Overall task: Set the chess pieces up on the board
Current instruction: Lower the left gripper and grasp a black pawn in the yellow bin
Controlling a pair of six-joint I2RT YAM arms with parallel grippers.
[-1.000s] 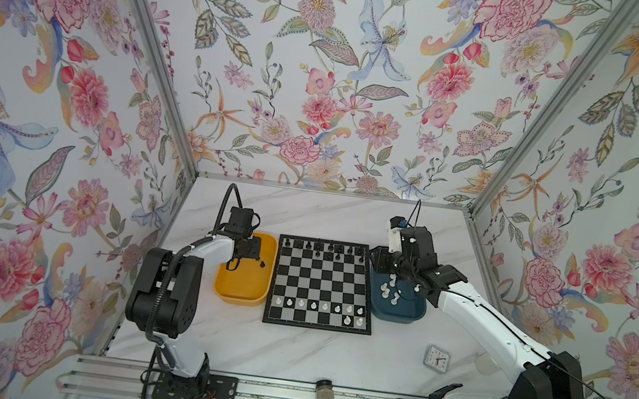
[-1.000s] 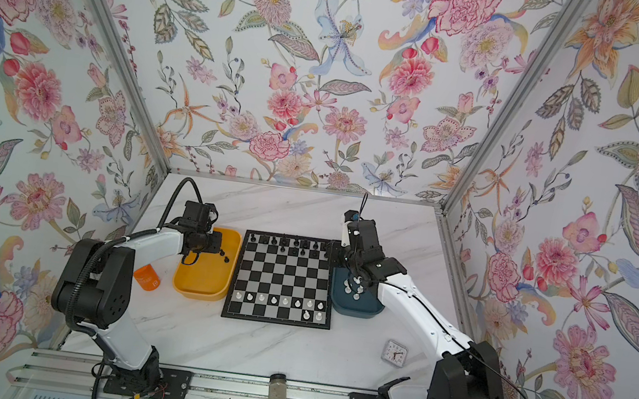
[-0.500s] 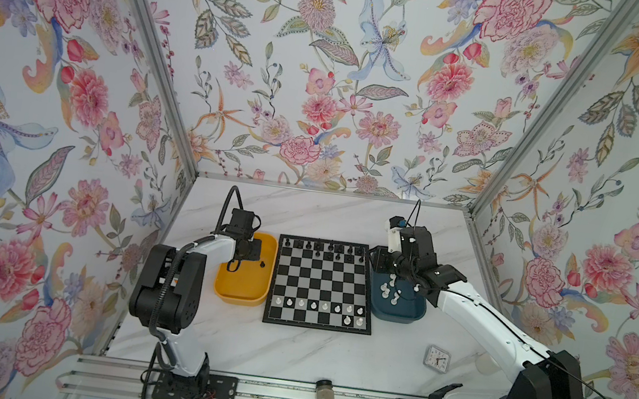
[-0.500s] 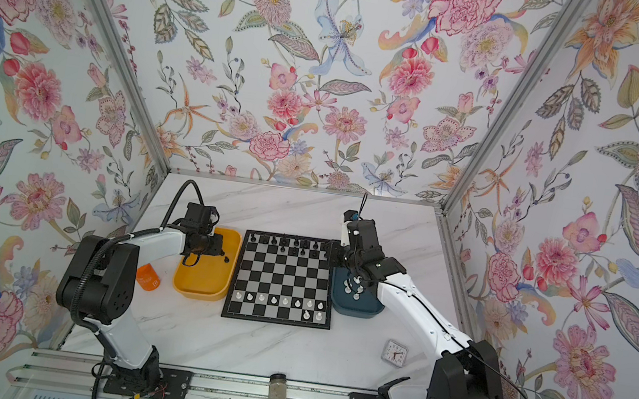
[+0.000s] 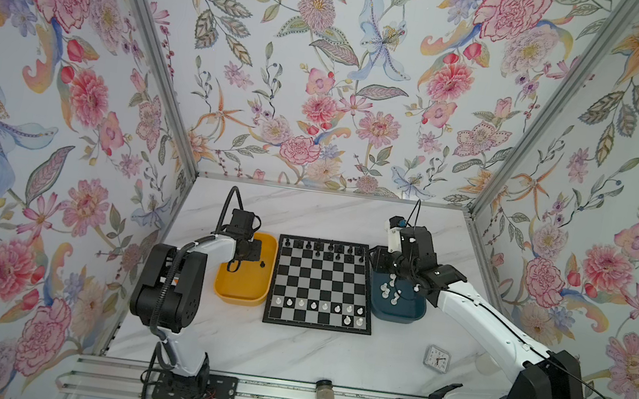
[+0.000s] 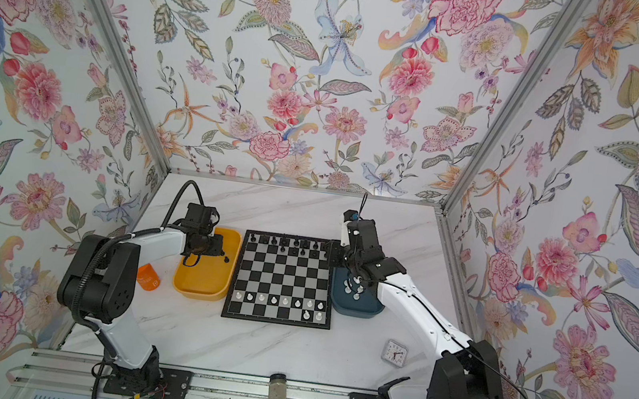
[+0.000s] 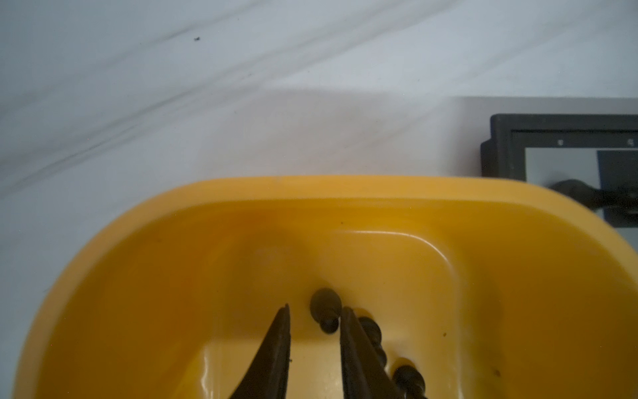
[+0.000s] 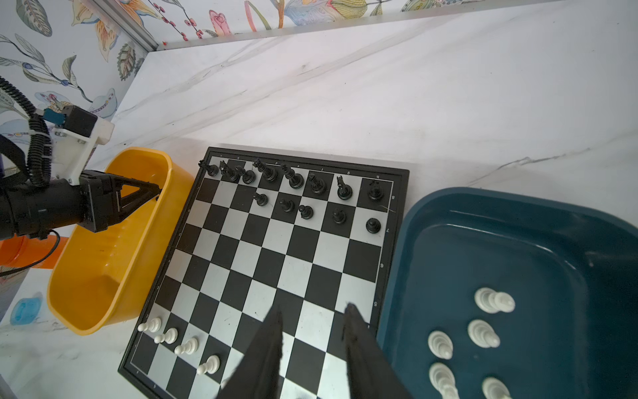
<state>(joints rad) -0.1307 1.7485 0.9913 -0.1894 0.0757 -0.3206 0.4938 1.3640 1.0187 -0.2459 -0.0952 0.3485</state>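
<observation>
Left wrist: left tool point(image 7: 314, 312) ajar around black piece point(image 7: 324, 304).

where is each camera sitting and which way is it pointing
Top views: high in front, looking down at the board; left arm and right arm show.
Left wrist: low over the yellow tray, facing black pieces; left gripper shows.
Right wrist: raised, facing the board and blue tray; right gripper shows.
Shared: both wrist views catch the yellow tray and board.
</observation>
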